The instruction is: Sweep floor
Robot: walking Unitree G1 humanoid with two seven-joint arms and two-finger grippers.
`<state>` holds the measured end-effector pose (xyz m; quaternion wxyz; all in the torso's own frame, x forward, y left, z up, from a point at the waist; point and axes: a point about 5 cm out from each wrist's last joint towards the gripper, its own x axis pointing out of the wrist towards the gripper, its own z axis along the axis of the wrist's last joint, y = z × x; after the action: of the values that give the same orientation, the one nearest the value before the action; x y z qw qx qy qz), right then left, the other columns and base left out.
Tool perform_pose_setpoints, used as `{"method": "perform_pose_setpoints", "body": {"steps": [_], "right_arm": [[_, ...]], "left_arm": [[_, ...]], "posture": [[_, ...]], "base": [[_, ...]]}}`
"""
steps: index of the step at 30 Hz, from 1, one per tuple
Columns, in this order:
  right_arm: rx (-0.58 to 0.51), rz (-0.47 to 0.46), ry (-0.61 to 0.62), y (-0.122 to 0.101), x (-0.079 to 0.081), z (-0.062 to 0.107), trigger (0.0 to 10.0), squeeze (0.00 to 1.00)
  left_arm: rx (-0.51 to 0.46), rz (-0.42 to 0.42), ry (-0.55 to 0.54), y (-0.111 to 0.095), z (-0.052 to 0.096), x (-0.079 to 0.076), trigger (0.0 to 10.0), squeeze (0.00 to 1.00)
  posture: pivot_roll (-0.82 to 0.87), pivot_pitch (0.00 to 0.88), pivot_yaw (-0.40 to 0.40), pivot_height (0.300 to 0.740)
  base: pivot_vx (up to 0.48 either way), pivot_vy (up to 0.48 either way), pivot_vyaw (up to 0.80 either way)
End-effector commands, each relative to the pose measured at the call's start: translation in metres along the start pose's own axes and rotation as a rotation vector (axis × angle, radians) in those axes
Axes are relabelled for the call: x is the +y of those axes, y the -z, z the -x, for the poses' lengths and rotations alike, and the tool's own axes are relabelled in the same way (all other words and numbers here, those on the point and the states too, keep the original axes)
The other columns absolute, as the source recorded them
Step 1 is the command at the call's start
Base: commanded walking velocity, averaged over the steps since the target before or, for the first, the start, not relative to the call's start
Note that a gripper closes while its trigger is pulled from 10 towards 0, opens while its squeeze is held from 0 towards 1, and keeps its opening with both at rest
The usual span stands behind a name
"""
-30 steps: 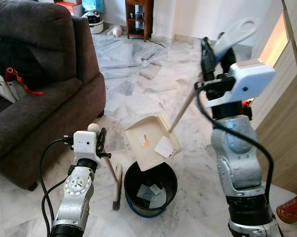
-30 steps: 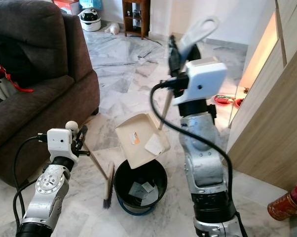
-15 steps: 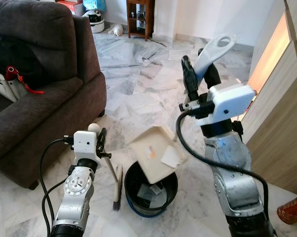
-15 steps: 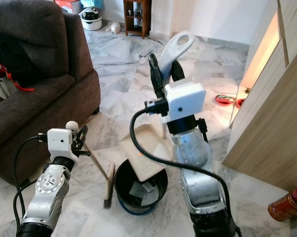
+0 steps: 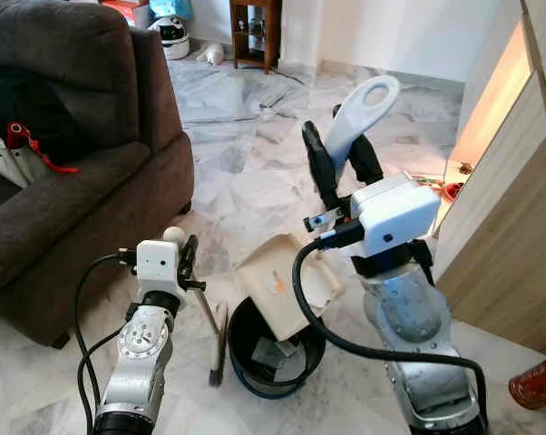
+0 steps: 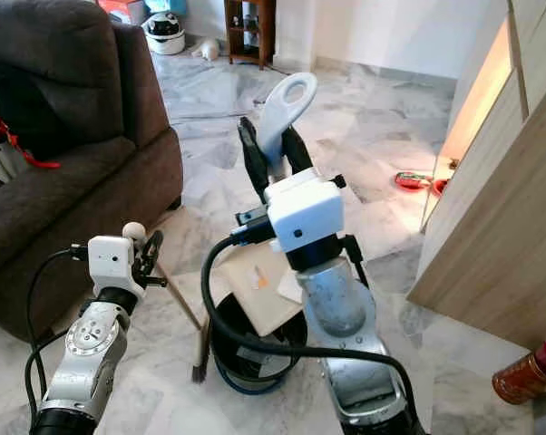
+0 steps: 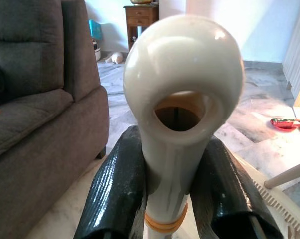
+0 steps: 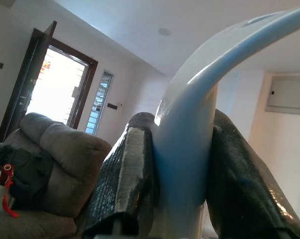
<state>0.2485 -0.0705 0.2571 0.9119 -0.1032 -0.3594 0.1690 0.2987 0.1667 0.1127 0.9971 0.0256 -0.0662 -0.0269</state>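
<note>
In the left eye view, the right gripper (image 5: 338, 167) is seen raised, its two black fingers closed around the looped white handle of the dustpan (image 5: 287, 287). The pan hangs below the gripper, tilted over the mouth of the black bin (image 5: 273, 352), in which scraps of paper lie. The left gripper (image 5: 184, 257) is clamped on the pale handle of the broom (image 5: 217, 343), whose brush head rests on the marble floor (image 5: 255, 154) just beside the bin. The brown sofa (image 5: 64, 172) stands close on the far side of the left gripper; open floor stretches beyond the dustpan, and a wooden cabinet (image 5: 518, 217) borders the right arm's outer side.

In the right eye view, the same arrangement is shown.

In the left wrist view, the broom handle's rounded, holed end is gripped tightly between both fingers (image 7: 115, 184).

In the right wrist view, the curved dustpan handle is pinched between the fingers (image 8: 125, 169).
</note>
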Motion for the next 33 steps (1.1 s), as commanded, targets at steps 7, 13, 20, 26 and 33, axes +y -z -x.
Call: {"method": "perform_pose_setpoints", "body": {"steps": [7, 13, 20, 26, 33], "right_arm": [[-0.084, 0.074, -0.043, -0.021, 0.005, 0.002, 10.0, 0.0], [-0.087, 0.054, -0.059, -0.023, 0.012, 0.002, 10.0, 0.0], [-0.101, 0.082, -0.081, -0.026, 0.014, 0.001, 10.0, 0.0], [-0.109, 0.108, -0.109, -0.027, 0.018, 0.001, 10.0, 0.0], [-0.09, 0.125, -0.079, -0.023, 0.013, 0.0, 10.0, 0.0]], "left_arm": [[-0.062, 0.013, 0.005, -0.012, -0.005, -0.001, 10.0, 0.0], [-0.062, 0.014, 0.003, -0.011, -0.005, -0.001, 10.0, 0.0], [-0.065, 0.017, 0.004, -0.012, -0.005, -0.002, 10.0, 0.0], [-0.063, 0.017, 0.004, -0.012, -0.005, -0.002, 10.0, 0.0], [-0.062, 0.017, 0.001, -0.011, -0.005, -0.002, 10.0, 0.0]], "posture": [[0.01, 0.077, 0.022, 0.74], [0.01, 0.072, 0.019, 0.74], [0.01, 0.073, 0.019, 0.74], [0.01, 0.075, 0.018, 0.74], [0.01, 0.077, 0.016, 0.74]], "base": [[0.0, 0.0, 0.0], [0.0, 0.0, 0.0], [0.0, 0.0, 0.0], [0.0, 0.0, 0.0], [0.0, 0.0, 0.0]]}}
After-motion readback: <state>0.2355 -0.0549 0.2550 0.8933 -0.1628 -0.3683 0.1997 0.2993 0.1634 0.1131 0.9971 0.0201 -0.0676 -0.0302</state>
